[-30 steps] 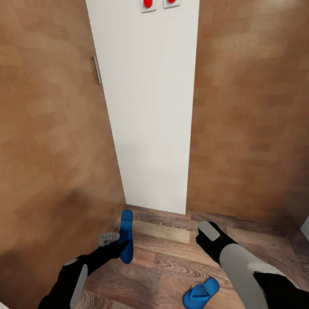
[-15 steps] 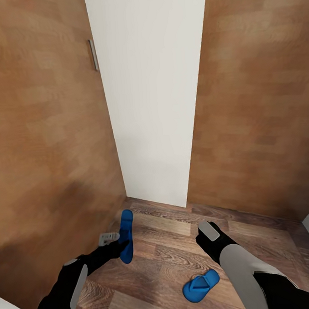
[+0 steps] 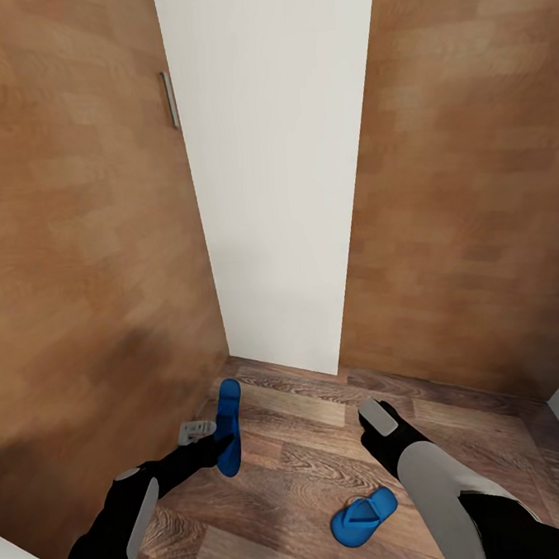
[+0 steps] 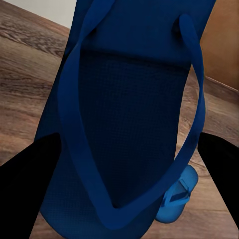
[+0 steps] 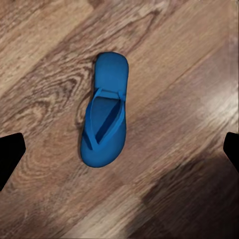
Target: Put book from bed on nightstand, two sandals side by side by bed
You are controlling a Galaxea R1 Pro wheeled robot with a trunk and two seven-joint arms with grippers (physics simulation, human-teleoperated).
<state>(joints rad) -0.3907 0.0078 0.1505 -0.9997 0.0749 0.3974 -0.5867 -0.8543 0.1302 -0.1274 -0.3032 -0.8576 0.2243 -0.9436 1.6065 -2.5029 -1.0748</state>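
The left claw (image 3: 213, 436) pinches one blue sandal (image 3: 229, 427) above the grained wood-plank floor (image 3: 299, 468); the left wrist view shows its textured footbed and thong straps close up. The second sandal (image 5: 105, 117), rounded and strap-side up, lies flat on the floor under the right claw (image 5: 119, 149), whose fingers are spread wide.

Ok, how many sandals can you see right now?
2. One sandal is held on edge between the left gripper's fingers, off the floor. The other sandal lies flat on the wood floor below the open right gripper.
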